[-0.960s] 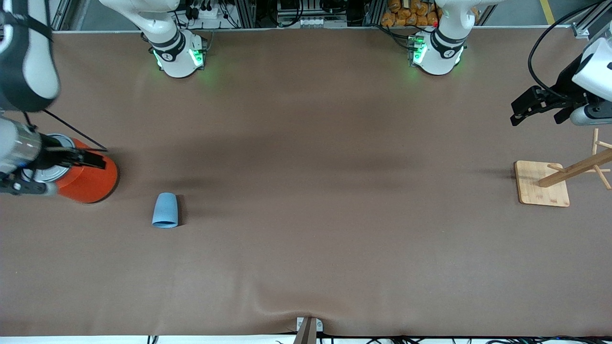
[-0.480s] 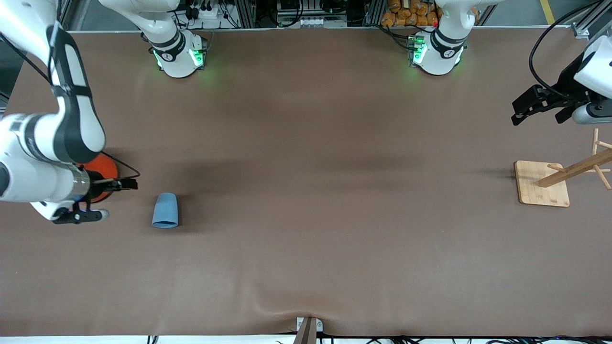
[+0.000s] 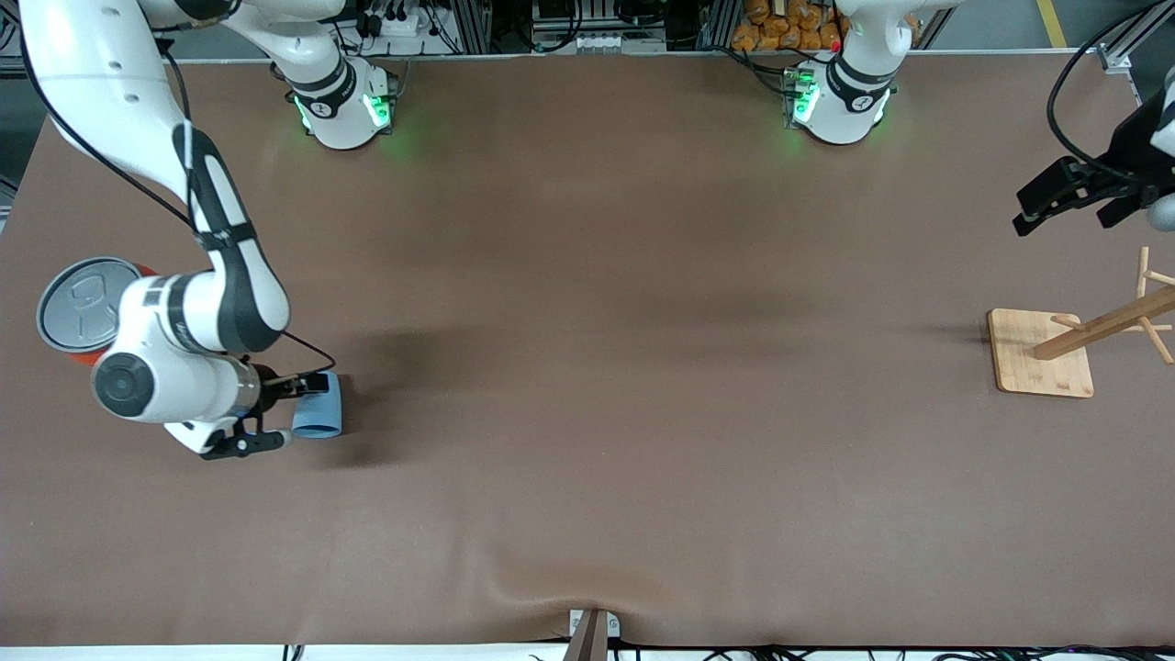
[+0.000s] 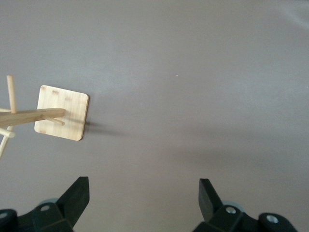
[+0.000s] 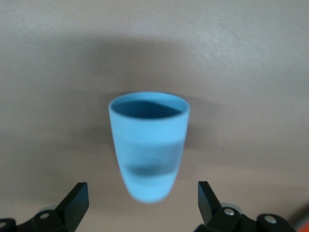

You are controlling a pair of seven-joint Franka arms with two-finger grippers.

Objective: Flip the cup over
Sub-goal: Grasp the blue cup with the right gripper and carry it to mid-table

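The light blue cup (image 3: 321, 415) lies on its side on the brown table, mouth toward the front camera, near the right arm's end. My right gripper (image 3: 288, 415) is low, open, above the cup's closed end without touching. In the right wrist view the cup (image 5: 148, 145) shows its darker blue inside, and its narrow end shows between the fingertips of the right gripper (image 5: 143, 195). The left gripper (image 3: 1056, 195) hangs open over the left arm's end of the table, holding nothing; bare table shows between the fingers of the left gripper (image 4: 143, 192).
A large orange can with a grey pull-tab lid (image 3: 78, 305) stands close by my right arm, farther from the front camera than the cup. A wooden peg rack on a square base (image 3: 1040, 364) stands under the left gripper's area; its base (image 4: 62, 112) shows in the left wrist view.
My right arm has swung from over the orange can to the cup, bringing its open fingers above the closed end. The left gripper has drifted a little toward the table's end.
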